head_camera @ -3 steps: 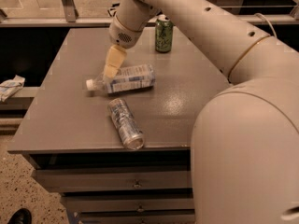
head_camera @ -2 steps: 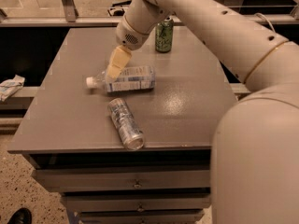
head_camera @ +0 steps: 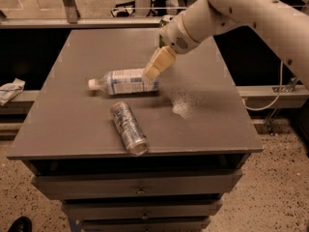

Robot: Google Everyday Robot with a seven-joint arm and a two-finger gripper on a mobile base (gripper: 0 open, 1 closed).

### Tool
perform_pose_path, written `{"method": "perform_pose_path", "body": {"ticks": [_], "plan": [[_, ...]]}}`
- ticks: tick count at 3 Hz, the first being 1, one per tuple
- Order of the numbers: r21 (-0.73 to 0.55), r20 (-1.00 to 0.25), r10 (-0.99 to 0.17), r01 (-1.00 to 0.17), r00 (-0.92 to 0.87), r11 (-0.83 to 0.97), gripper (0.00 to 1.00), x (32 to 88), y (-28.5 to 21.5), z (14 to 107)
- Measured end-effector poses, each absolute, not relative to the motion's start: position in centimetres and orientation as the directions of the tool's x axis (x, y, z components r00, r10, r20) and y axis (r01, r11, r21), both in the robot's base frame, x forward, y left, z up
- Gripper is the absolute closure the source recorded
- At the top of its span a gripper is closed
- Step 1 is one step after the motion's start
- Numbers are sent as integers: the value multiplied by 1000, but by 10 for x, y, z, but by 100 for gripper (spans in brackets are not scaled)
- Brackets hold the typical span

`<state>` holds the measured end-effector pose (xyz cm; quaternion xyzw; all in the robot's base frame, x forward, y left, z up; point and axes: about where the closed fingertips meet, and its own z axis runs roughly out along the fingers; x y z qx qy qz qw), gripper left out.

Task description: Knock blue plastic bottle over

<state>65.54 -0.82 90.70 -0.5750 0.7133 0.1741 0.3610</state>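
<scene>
The blue plastic bottle (head_camera: 124, 82) lies on its side on the grey table (head_camera: 67, 120), white cap pointing left. It is clear, with a white and pale-blue label. My gripper (head_camera: 153, 69) hangs from the white arm that comes in from the upper right. Its cream fingertips (head_camera: 150, 73) are at the bottle's right end, just above its base.
A silver patterned can (head_camera: 128, 127) lies on its side in front of the bottle, near the table's front edge. A green can (head_camera: 165, 22) stands at the back, mostly hidden behind my arm. Drawers sit below the tabletop. A crumpled white object (head_camera: 10, 90) lies on a ledge at the left.
My arm has swung to the right and pulled back, so the gripper has shifted from over the bottle's middle to its right end. The bottle lies flat throughout.
</scene>
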Motion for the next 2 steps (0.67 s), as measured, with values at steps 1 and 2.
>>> {"method": "perform_pose_path", "body": {"ticks": [1, 2], "plan": [[-216, -750, -655, -902, -91, 373, 0, 641, -90, 928], [-209, -747, -658, -908, -92, 364, 0, 642, -80, 925]]}}
